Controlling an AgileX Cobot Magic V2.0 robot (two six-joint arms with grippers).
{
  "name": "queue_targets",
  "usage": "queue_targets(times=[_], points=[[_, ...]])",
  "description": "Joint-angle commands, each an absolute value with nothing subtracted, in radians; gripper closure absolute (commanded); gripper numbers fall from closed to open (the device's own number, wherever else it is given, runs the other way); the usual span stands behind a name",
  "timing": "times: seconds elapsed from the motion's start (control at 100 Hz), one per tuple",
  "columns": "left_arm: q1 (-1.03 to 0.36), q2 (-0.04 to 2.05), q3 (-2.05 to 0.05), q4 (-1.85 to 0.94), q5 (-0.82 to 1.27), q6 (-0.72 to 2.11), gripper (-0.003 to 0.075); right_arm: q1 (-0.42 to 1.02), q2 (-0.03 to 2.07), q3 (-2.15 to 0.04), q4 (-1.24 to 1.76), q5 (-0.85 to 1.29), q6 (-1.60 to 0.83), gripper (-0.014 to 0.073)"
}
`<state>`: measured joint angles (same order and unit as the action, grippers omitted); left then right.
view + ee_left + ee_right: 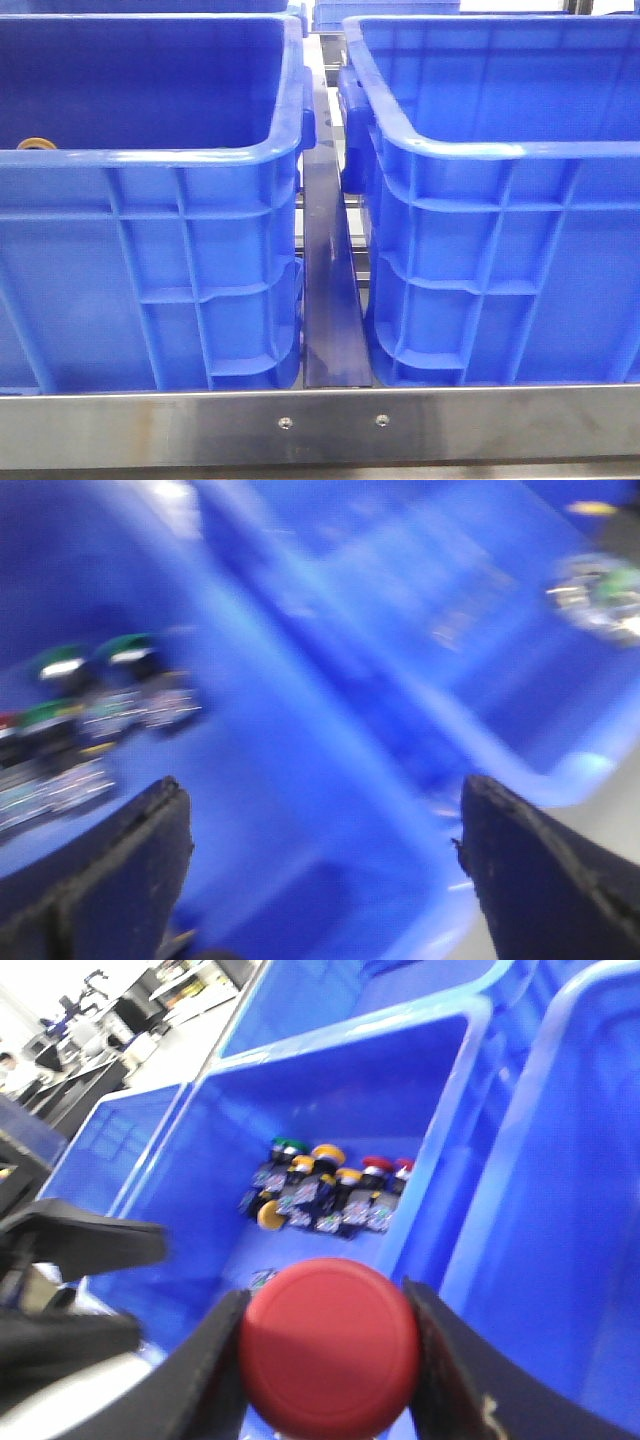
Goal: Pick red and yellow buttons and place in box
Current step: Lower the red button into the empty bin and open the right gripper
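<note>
Right hand (325, 1360) is clamped on a dark red domed-cap push button (330, 1348), fingers pinching the cap's rim on both sides, over a deep blue ribbed plastic crate (440, 1080) with a pile of loose buttons (325, 1192) on its floor (yellow, red and green caps).

Left hand (320, 865) is wide open, nothing in it; its view is blurred.

Handling guess: button is light, rigid plastic with a smooth, slippery dome. Grip across the cap's edge or the squarer body below, never on the dome's crown. Not fragile; a short drop should be fine.

Front view: two alike blue crates, left crate (150, 270), right crate (500, 260); can't tell which the red button is over.
</note>
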<state>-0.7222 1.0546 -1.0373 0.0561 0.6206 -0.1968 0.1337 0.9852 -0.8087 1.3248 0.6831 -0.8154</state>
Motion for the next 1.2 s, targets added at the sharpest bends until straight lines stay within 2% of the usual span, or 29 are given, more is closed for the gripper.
queue_targets(times=[0.0,0.52,0.64,0.83,0.93,1.19], points=[[-0.660,0.961,-1.020,0.053,0.540,-0.213,0.0194,0.134,0.975,-0.840,1.380,0.643,-0.849,0.0414],[-0.171,0.593,-0.773,0.100,0.568,-0.215,0.0209,0.134,1.000,-0.840,1.256,0.338,-0.913,0.0414],[-0.099,0.558,-0.752,0.106,0.572,-0.215,0.0312,0.134,1.045,-0.840,1.256,0.226,-0.965,0.0414],[-0.051,0.543,-0.747,0.106,0.570,-0.215,0.0610,0.134,1.164,-0.840,1.256,0.028,-1.041,0.0414],[-0.051,0.543,-0.747,0.106,0.567,-0.215,0.0741,0.134,1.242,-0.852,1.256,-0.057,-1.065,0.0414],[-0.051,0.543,-0.747,0.106,0.567,-0.215,0.0739,0.134,1.479,-0.995,1.237,-0.113,-1.065,0.0414]])
